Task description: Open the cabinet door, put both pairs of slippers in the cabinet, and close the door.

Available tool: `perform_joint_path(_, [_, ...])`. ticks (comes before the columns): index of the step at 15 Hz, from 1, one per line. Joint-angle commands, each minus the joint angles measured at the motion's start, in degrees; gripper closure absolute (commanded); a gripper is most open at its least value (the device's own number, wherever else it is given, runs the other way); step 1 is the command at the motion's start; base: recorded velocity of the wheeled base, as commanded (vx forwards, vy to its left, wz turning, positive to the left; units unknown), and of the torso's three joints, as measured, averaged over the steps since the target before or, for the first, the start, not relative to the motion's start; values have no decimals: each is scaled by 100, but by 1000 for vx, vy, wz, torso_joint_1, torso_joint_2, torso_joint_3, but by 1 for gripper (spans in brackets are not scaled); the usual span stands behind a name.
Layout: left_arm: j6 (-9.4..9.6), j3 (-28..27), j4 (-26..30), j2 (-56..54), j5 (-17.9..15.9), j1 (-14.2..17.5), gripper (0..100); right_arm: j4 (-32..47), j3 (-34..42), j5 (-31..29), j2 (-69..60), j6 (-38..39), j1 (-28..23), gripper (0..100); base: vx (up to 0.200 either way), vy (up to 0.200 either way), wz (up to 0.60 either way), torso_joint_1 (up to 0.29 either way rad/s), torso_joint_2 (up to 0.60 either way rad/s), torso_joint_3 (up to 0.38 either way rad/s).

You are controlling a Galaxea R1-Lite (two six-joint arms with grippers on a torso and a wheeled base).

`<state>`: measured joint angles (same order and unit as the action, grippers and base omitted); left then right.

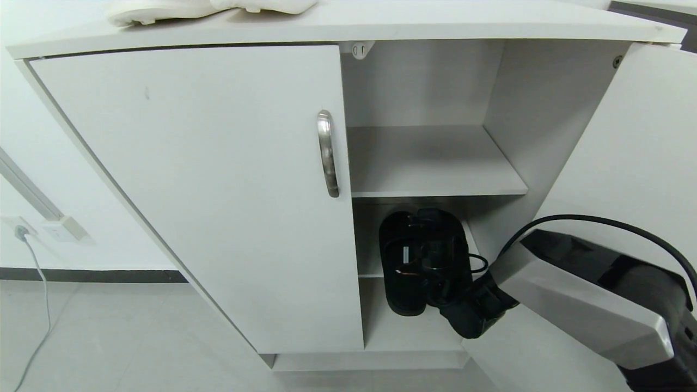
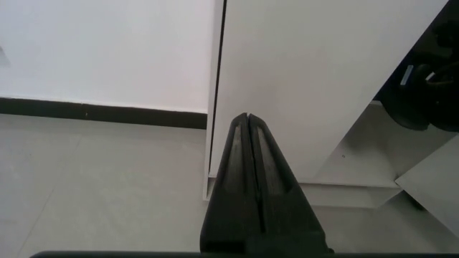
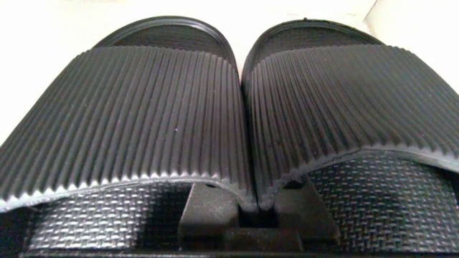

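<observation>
A pair of black slippers [image 1: 425, 256] hangs side by side in the lower right part of the white cabinet [image 1: 490, 24], in front of a low shelf. My right gripper [image 1: 463, 307] is shut on them from below and outside. Up close, its fingers [image 3: 208, 208] pinch the inner edges of the two ribbed straps [image 3: 143, 107] together. The right door [image 1: 626, 152] stands open and the left door [image 1: 207, 179] is closed. A pair of white slippers [image 1: 179, 10] lies on the cabinet top. My left gripper [image 2: 248, 120] is shut on nothing, low in front of the left door's bottom corner.
The left door carries a metal handle [image 1: 327, 153]. Above the black slippers is a bare middle shelf [image 1: 430, 163]. A wall socket with a cable [image 1: 22, 231] sits at the left, over open tiled floor [image 1: 109, 337].
</observation>
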<state>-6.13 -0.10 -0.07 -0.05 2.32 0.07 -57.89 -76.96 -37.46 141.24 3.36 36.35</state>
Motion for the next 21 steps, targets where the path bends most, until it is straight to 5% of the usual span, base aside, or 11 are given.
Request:
perform_joint_path(1, [-2,1,-1,5,6,1,100,358,-610,11,246,24,-93,100,0,0,0,0,0,0])
perform_joint_path(9, [-11,1,-1,5,6,1,100,1439,-2165,81,686,33,-287,100,0,0,0,0,0,0])
perform_joint_path(21, [-2,1,-1,5,6,1,100,1720,-2552,178,949,33,-436,100,0,0,0,0,0,0])
